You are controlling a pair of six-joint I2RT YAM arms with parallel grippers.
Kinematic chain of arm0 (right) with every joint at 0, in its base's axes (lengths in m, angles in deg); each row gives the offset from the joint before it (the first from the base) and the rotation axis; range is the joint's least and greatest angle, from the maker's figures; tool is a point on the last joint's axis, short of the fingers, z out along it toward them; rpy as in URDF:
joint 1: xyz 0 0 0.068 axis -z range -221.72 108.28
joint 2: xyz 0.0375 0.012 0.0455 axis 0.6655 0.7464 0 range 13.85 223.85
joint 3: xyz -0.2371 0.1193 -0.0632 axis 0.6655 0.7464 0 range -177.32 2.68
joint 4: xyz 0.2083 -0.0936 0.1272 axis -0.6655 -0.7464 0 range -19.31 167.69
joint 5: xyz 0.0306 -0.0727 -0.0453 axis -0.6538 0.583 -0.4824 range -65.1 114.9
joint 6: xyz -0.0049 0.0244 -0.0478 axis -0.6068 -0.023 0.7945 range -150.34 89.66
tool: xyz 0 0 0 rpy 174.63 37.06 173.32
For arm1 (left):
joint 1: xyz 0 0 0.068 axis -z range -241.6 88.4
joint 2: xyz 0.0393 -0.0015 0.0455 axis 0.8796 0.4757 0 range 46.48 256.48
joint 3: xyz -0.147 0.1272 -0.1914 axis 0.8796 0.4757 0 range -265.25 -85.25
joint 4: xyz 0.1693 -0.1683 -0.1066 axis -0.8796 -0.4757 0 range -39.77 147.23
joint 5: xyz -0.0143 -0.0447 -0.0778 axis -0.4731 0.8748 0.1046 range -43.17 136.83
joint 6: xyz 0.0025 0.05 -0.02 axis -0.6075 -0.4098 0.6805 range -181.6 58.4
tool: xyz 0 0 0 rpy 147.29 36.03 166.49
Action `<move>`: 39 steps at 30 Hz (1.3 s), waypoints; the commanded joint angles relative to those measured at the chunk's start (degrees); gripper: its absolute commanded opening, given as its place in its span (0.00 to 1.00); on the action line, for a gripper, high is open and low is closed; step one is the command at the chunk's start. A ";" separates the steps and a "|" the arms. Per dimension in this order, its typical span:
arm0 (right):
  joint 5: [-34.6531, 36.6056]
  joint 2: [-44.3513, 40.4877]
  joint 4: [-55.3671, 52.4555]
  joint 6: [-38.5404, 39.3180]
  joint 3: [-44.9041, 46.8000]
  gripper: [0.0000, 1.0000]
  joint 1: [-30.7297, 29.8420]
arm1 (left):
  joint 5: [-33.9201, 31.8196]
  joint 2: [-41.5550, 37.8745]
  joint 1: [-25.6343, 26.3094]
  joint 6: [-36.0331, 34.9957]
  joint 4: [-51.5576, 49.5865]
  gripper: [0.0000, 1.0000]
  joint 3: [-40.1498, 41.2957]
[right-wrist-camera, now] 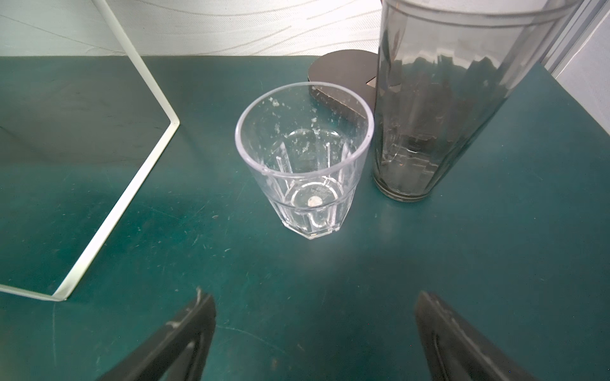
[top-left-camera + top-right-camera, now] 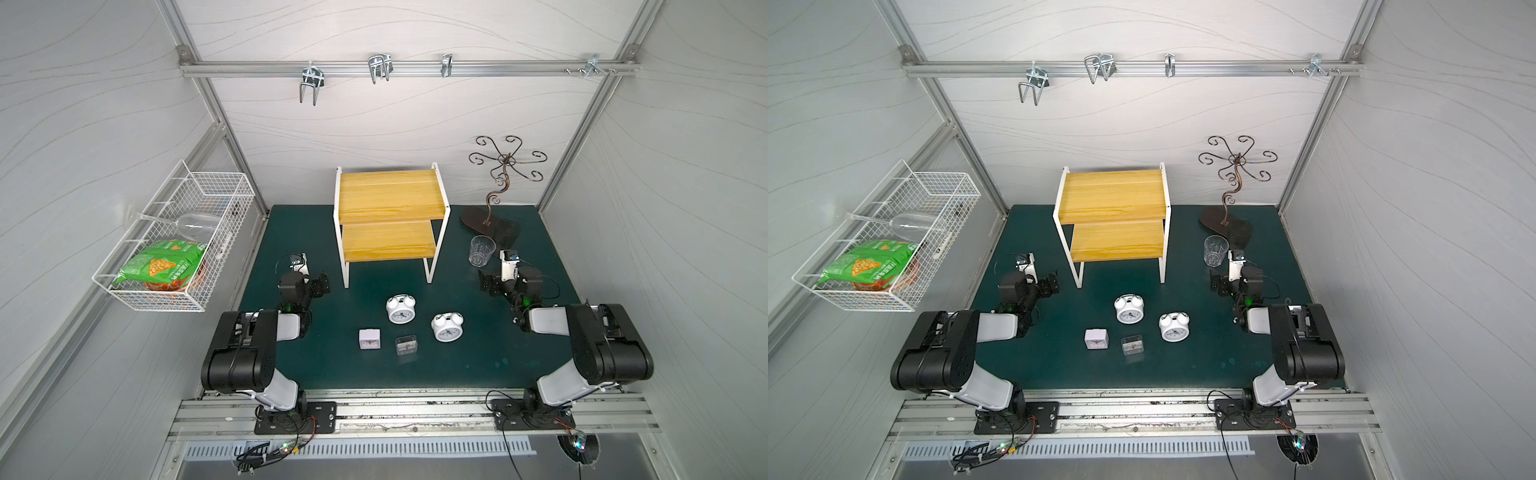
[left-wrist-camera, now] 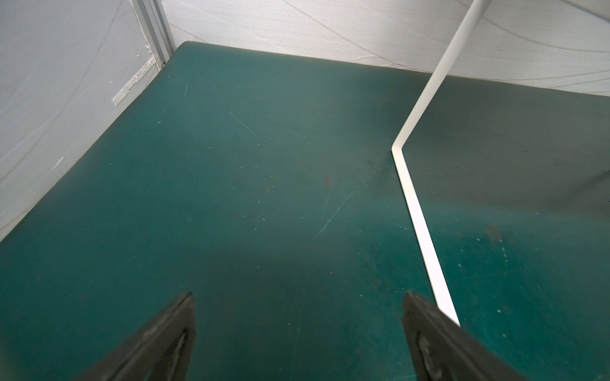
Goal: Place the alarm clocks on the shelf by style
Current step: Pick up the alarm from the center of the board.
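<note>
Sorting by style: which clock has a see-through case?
The transparent square clock, between the white square clock and a round twin-bell clock; the others are white.

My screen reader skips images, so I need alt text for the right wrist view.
An empty clear tumbler stands upright on the green mat, just ahead of the open right claw. A taller smoky glass stands beside it, the white shelf frame on its other side.
</note>
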 commanded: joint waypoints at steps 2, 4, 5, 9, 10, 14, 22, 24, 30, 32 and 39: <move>1.47 -3.42 -5.83 2.18 -2.23 0.99 -1.98 | -0.29 0.10 0.28 -0.15 2.25 1.00 -0.89; 3.28 -6.60 -10.78 3.18 -3.31 0.99 -3.55 | -0.22 0.04 0.28 -0.13 2.59 1.00 -0.75; 3.79 -8.50 -14.51 3.46 -4.29 0.99 -4.41 | 0.02 -0.35 0.19 -0.25 2.74 1.00 -0.49; 4.32 -15.78 -28.28 3.30 -8.24 0.99 -8.02 | 1.89 -4.99 0.04 -0.96 -0.24 1.00 0.13; 4.56 -17.64 -31.82 2.92 -9.35 0.99 -9.08 | 2.44 -6.54 0.02 -0.88 -2.35 1.00 -0.21; 6.98 -24.01 -45.58 -2.04 -14.05 0.99 -13.42 | 4.10 -11.00 0.02 -1.40 -11.64 1.00 -2.51; 14.14 -33.06 -65.45 -9.67 -20.62 0.99 -23.99 | 11.91 -20.61 0.02 -4.86 -29.77 0.99 -7.82; 15.68 -35.18 -69.59 -11.87 -21.75 0.99 -26.98 | 13.67 -23.00 0.02 -4.61 -35.35 0.99 -10.04; 20.22 -40.32 -77.37 -20.11 -21.90 0.99 -35.89 | 19.59 -28.54 0.02 -7.43 -46.80 1.00 -14.83; 21.66 -41.30 -79.04 -22.46 -21.58 0.99 -38.62 | 21.07 -29.52 0.02 -8.81 -50.60 0.99 -16.40; 31.10 -44.20 -83.19 -31.34 -18.23 0.99 -50.63 | 26.58 -31.63 0.06 -9.01 -60.15 0.99 -18.54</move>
